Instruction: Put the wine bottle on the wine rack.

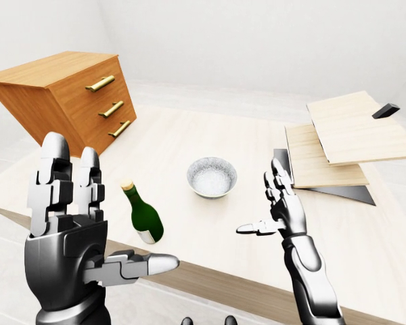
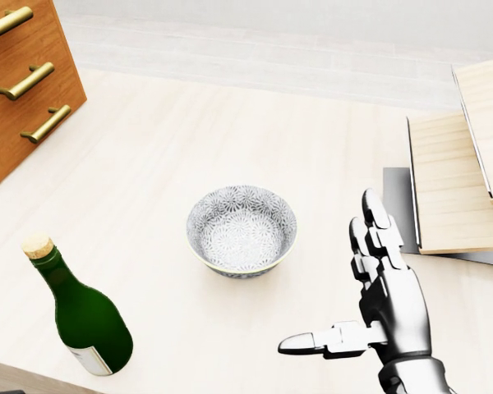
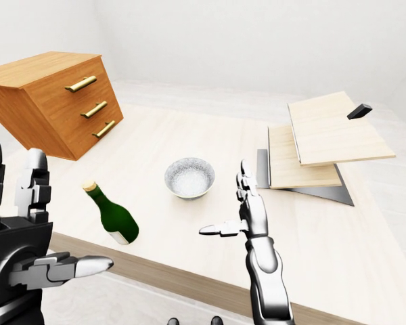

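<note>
A green wine bottle [image 1: 143, 214] with a cork stands upright on the pale wooden table [image 1: 189, 135], near its lower edge; it also shows in the head view [image 2: 84, 316]. My left hand [image 1: 74, 223] is open, raised to the left of the bottle, apart from it. My right hand [image 1: 274, 203] is open, fingers up and thumb pointing left, to the right of the bottle and empty. A stepped wooden structure [image 1: 348, 139], possibly the wine rack, sits at the table's right.
A patterned grey bowl [image 1: 212, 177] stands between the bottle and the right hand. A wooden drawer chest [image 1: 71, 95] with three brass handles sits at the table's upper left. A small black block [image 1: 386, 110] lies on the stepped boards.
</note>
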Robot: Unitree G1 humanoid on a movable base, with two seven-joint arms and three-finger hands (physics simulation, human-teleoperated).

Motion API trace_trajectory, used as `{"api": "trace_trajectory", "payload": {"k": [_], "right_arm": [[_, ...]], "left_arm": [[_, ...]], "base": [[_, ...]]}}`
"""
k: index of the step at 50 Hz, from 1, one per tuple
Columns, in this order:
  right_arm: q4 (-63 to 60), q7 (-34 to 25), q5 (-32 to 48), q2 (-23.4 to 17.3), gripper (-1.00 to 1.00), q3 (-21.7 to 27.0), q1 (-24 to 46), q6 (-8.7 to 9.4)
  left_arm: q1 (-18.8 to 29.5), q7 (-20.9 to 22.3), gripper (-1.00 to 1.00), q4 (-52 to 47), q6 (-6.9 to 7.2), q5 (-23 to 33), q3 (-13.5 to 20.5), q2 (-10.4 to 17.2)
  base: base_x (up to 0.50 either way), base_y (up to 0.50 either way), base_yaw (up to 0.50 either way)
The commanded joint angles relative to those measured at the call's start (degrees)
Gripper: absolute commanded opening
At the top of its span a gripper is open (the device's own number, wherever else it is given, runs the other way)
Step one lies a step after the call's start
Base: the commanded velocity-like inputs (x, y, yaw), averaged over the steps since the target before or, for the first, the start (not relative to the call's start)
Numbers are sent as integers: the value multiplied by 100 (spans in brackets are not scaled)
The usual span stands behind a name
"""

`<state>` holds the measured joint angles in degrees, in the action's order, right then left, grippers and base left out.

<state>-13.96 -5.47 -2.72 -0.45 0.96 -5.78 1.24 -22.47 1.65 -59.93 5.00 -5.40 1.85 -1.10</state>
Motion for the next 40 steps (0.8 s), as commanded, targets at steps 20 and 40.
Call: {"api": "trace_trajectory", "payload": {"k": [20, 40], "right_arm": [[-236, 74, 76, 43, 100, -180, -120, 164], [-182, 49, 29, 59, 100, -310, -21, 338]], "left_arm": [[-116, 208, 100, 108, 0, 11, 99, -163], [-117, 213, 100, -7, 0, -20, 160, -178]], "base": [[20, 6, 0], [0, 0, 0]]}}
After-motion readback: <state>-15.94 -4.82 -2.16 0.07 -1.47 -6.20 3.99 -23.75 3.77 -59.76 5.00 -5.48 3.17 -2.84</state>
